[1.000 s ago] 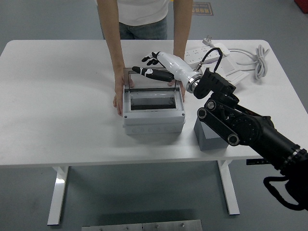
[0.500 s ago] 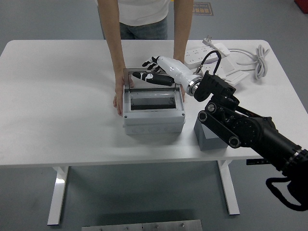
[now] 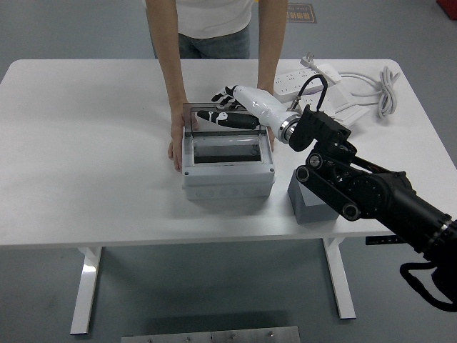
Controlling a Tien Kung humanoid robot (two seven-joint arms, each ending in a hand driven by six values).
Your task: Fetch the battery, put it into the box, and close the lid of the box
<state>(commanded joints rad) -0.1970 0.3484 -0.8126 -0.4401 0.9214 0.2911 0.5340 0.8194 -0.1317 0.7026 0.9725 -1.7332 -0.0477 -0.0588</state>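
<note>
The white table (image 3: 86, 143) holds the grey box (image 3: 228, 168) at its middle, a person's hands (image 3: 174, 146) steadying its sides. The clear lid (image 3: 214, 118) stands raised at the far edge. My right hand (image 3: 227, 107) rests there, fingers (image 3: 214, 115) spread loosely against the lid, holding nothing. The battery inside is not discernible

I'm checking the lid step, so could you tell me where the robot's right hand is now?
In the head view, the right hand reaches over the back of the grey box, at its raised lid, between the person's forearms.
</note>
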